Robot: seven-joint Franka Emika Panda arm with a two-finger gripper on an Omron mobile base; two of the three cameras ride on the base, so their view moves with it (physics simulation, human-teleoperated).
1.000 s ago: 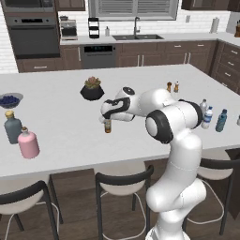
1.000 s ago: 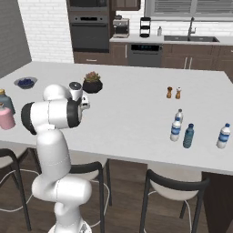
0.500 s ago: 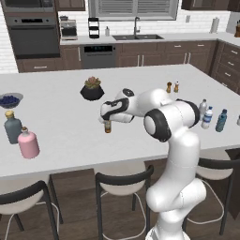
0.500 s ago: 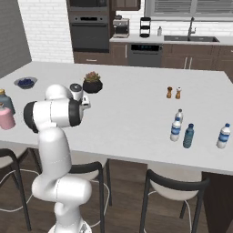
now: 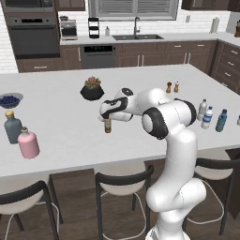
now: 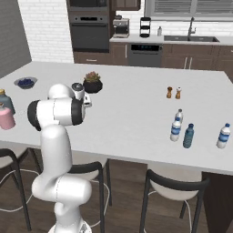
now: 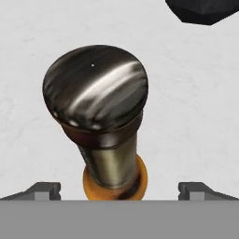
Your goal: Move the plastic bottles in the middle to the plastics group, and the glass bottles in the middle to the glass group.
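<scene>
Left base view: gripper (image 5: 107, 117) poised directly over the upright amber bottle (image 5: 108, 126) mid-counter, pink bottle (image 5: 28, 143) and grey-blue bottle (image 5: 12, 126) far left. Right base view: plastic bottles (image 6: 182, 132) clustered far right on the counter (image 6: 132, 104). Hand view: bottle cap close below, fingertips (image 7: 44, 190) spread wide on either side, clear of the neck.

A home kitchen. Beyond the gripper (image 5: 108, 118) stand a built-in wall oven (image 5: 35, 33), a dishwasher (image 5: 97, 56) and a sink with tap (image 5: 136, 31) under a window; the gripper hangs over a white island counter (image 5: 65, 122) fronted by bar stools (image 5: 123, 180).
</scene>
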